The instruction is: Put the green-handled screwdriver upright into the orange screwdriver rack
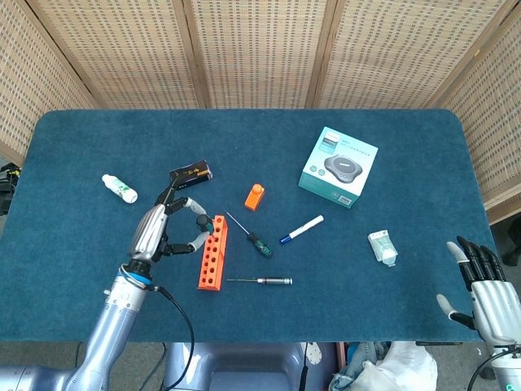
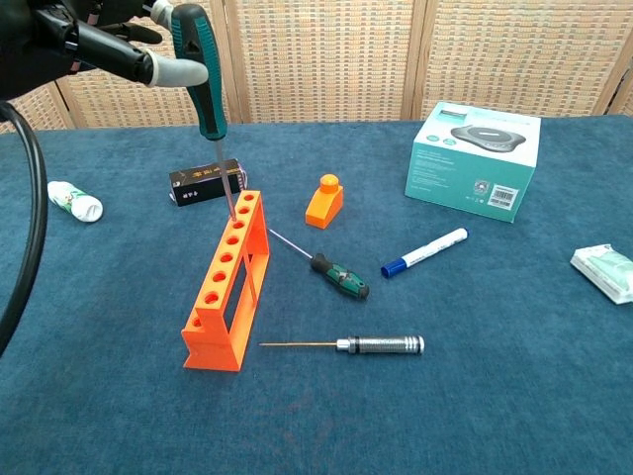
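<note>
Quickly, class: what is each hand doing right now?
Left hand: holds the green-handled screwdriver, its tip at the orange screwdriver rack.
Right hand: open, holding nothing.

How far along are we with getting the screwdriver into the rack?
Done: the left hand holds the green-handled screwdriver lifted, near upright. In hand: its tip sits at the far holes of the orange rack. Left: lower it in and let go. The right hand is idle, open.
</note>
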Controlling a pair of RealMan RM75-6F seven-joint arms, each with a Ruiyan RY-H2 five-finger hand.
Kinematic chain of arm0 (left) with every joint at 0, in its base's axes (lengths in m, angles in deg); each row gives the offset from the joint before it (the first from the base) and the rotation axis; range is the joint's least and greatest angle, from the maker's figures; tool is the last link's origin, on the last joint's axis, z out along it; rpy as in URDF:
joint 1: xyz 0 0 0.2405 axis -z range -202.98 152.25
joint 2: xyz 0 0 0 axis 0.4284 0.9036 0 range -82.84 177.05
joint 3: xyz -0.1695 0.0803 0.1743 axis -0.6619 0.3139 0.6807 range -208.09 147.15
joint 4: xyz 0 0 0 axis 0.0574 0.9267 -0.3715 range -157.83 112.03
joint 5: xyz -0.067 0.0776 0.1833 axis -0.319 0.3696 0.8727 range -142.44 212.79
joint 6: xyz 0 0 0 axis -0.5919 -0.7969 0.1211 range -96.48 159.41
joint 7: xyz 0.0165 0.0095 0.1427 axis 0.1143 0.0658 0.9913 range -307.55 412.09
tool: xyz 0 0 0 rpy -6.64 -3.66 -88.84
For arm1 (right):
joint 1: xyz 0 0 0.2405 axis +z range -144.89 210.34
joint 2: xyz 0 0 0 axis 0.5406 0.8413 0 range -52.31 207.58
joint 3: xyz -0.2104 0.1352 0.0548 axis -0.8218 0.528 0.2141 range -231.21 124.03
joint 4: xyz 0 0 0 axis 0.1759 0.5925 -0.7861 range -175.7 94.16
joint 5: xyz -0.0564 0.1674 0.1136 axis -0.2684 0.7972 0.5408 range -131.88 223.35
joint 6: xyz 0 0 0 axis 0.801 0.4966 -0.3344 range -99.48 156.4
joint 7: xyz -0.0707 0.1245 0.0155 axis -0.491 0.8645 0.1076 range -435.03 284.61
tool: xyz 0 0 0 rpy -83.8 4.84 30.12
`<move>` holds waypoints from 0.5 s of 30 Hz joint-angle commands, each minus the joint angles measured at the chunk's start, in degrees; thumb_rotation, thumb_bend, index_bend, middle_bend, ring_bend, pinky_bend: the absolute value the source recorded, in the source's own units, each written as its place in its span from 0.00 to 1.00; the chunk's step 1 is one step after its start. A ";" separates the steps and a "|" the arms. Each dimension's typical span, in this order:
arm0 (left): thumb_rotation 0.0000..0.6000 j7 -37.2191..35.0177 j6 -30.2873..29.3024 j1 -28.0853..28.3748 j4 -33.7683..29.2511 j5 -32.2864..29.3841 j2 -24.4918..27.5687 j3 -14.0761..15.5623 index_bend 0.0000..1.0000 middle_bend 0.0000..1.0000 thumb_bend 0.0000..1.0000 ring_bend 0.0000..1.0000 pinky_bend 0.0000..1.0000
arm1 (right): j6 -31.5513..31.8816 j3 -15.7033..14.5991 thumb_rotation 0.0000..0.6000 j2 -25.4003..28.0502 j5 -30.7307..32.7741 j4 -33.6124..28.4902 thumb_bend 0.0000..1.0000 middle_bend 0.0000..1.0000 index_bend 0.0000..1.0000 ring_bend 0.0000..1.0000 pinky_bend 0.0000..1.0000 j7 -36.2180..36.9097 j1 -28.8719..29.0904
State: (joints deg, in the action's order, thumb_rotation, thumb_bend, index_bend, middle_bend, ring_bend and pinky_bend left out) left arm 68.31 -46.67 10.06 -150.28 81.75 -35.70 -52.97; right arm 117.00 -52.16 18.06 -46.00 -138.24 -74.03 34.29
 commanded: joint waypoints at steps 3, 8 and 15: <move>1.00 0.39 0.05 0.46 0.60 -0.57 -0.27 0.22 0.57 0.01 0.37 0.00 0.00 | -0.11 -0.01 1.00 0.01 0.07 0.03 0.26 0.00 0.00 0.00 0.00 0.04 0.03; 1.00 0.06 0.60 1.02 1.33 -1.47 -0.65 0.27 0.57 0.01 0.37 0.00 0.00 | -0.06 -0.01 1.00 0.03 0.03 0.00 0.26 0.00 0.00 0.00 0.00 0.06 0.03; 1.00 0.12 0.43 1.37 2.15 -1.69 -1.14 0.74 0.57 0.01 0.37 0.00 0.00 | -0.03 -0.01 1.00 0.07 0.09 0.08 0.26 0.00 0.00 0.00 0.00 0.22 -0.01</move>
State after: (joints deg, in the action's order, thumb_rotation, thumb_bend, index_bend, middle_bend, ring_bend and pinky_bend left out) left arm 68.38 -46.19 11.38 -148.18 80.10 -36.81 -52.28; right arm 116.97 -52.17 18.13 -45.91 -138.16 -73.80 34.29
